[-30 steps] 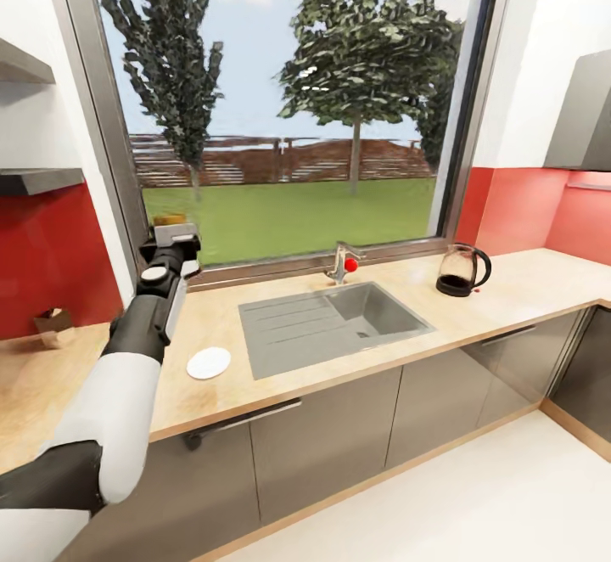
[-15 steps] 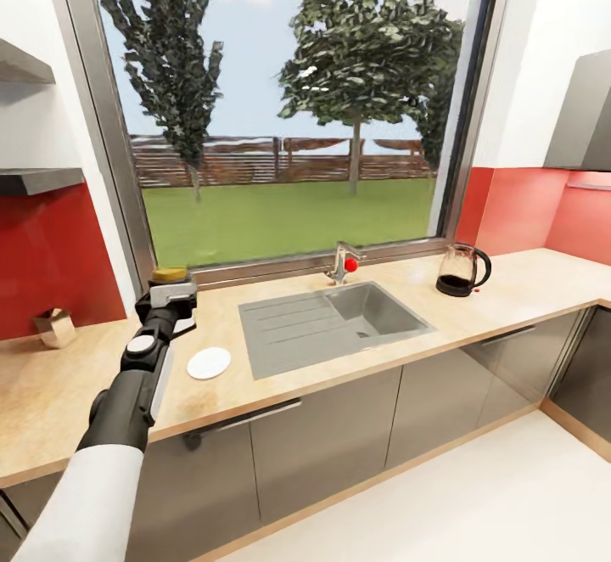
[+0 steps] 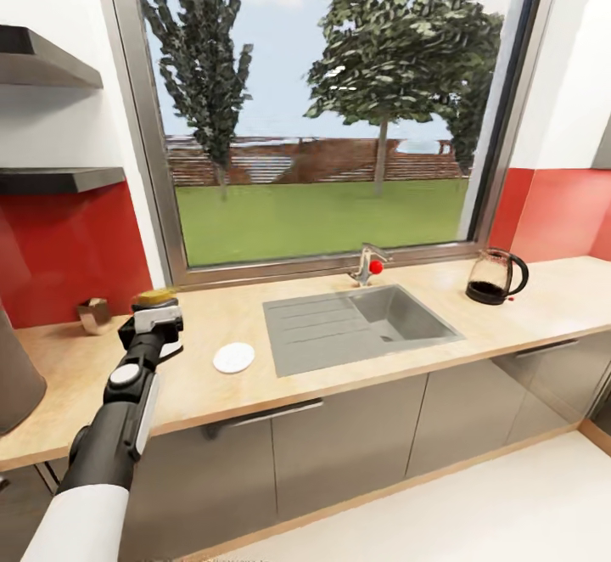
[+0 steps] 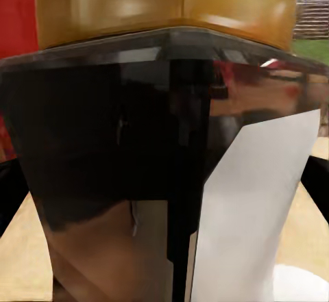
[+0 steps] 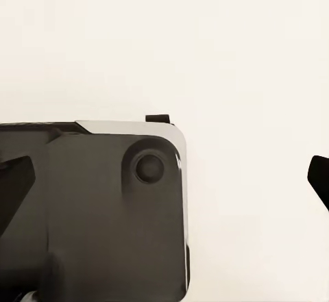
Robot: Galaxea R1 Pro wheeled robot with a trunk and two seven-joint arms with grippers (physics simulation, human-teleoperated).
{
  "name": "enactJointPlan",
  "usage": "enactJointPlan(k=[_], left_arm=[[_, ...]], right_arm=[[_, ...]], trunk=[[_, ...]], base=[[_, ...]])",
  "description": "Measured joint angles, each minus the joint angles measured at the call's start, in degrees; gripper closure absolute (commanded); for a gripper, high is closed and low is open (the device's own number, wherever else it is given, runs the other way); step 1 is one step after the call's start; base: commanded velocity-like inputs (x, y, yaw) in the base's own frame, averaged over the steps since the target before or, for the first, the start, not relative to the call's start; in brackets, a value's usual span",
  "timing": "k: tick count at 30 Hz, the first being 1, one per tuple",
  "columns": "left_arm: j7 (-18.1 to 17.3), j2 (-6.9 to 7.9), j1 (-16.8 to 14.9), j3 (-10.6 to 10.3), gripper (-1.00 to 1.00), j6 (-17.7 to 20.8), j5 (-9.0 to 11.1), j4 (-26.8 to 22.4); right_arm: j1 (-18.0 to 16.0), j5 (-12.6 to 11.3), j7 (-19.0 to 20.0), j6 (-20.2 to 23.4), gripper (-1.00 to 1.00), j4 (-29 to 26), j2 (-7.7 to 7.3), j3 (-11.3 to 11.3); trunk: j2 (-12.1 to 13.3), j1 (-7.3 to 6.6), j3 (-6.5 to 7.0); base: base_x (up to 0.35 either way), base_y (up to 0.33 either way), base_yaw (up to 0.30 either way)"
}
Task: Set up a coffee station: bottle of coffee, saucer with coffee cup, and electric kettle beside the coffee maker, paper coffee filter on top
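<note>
Closest to me, the robot's left arm reaches out over the front edge of the tabletop (image 3: 356, 375), the long light-wood worktop above grey cabinet fronts. Its left gripper (image 3: 155, 317) is clamped around the bottle of coffee (image 3: 154, 297), whose gold-yellow cap pokes up just above the fingers; from the left wrist camera the dark bottle (image 4: 137, 158) with its white label sits right against the lens, held above the wood. The right gripper (image 5: 164, 172) shows only two dark fingertips at the edges of its own camera's picture, set wide apart with nothing between them, over a pale surface and a dark boxy part of the robot.

Just beside the left gripper, on the tabletop, lies the saucer (image 3: 233, 357), flat and white, near the sink's left edge. The steel sink (image 3: 361, 324) is sunk into the middle of the worktop, with a tap (image 3: 367, 263) behind it. Far along to the right stands the electric kettle (image 3: 495, 277), upright. At the far left, by the red wall, rests a small brown object (image 3: 93, 314). Behind everything is a large window (image 3: 331, 103).
</note>
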Motion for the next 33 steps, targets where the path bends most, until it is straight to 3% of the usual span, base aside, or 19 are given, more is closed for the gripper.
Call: enactJointPlan(k=[11,24,33], left_arm=[[0.5,-0.17,6.8,1.3,1.0,-9.0,0.1,-0.7],[0.2,-0.82,8.5,0.7,1.0,-10.5,0.6,-2.7],[-0.1,-0.84,11.4,-3.2,1.0,-11.9,0.6,-3.8]], right_arm=[[0.0,0.0,-0.1,0.0,-1.0,0.0,0.05,0.0],[0.0,0.0,-0.1,-0.1,-1.0,0.1,0.09,0.1],[0.0,0.1,-0.1,-0.1,-1.0,0.1,0.19,0.2]], trunk=[[0.0,0.0,0.0],[0.0,0.0,0.0],[0.0,-0.01,0.0]], base=[[0.0,0.0,0.277],[0.0,0.0,0.273],[0.029,-0.011,0.05]])
